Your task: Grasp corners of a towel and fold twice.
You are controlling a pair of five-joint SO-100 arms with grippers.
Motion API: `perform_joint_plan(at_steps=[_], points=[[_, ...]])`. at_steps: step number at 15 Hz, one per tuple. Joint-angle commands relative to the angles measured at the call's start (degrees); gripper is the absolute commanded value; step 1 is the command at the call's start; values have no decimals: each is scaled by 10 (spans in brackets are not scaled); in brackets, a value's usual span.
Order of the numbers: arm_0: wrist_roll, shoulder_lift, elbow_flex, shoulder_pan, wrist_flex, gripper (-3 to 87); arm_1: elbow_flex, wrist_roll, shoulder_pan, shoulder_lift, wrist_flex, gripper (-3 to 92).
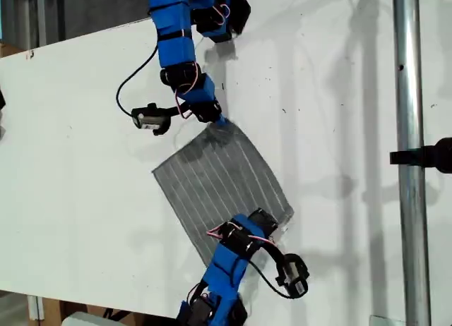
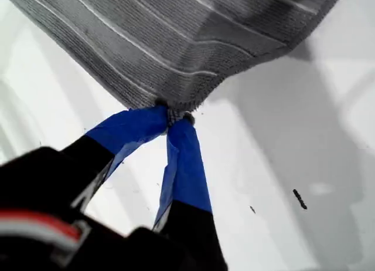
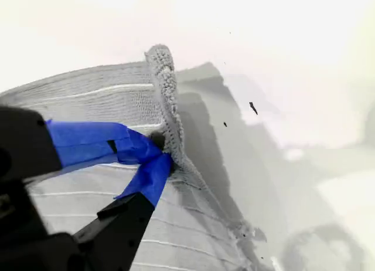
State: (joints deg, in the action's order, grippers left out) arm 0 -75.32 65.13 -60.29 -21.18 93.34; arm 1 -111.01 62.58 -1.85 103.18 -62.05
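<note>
The towel [image 1: 219, 181] lay on a white, scuffed worktop [image 1: 78, 164]; my first pincer [image 2: 173, 117] and second pincer [image 3: 163, 152] each pinched a towel edge.

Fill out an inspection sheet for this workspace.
Surface: white table, a few dark specks.
Job's things: towel, striped side up, mostly flat, not yet folded.
Clutter: nothing seen.
Grippers: my first gripper shut on a towel corner; my second gripper shut on a raised towel edge.
Cables: black cable loops beside one arm, another cable beside the other; both off the towel.
Surroundings: metal pole at the exterior view's right.
</note>
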Motion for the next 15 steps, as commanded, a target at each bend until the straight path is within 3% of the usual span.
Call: perform_joint_plan(at_steps=[1,3,6,8,12,15], points=[[-1,119,-28,-1,-8,125,83,4,-11,-47,7,-2],[-13,210,-105,10,-8,233,113,1,-8,-80,7,-2],[-31,382,-249,36,-47,303,129,-4,11,-89,-11,-2],[-13,420,-273,44,-64,294,128,-11,26,-78,-37,-2],[-18,297,-250,-10,-152,325,125,-25,51,-52,-78,-2],[-22,105,-126,-53,-149,319,115,-33,62,-39,-85,-2]])
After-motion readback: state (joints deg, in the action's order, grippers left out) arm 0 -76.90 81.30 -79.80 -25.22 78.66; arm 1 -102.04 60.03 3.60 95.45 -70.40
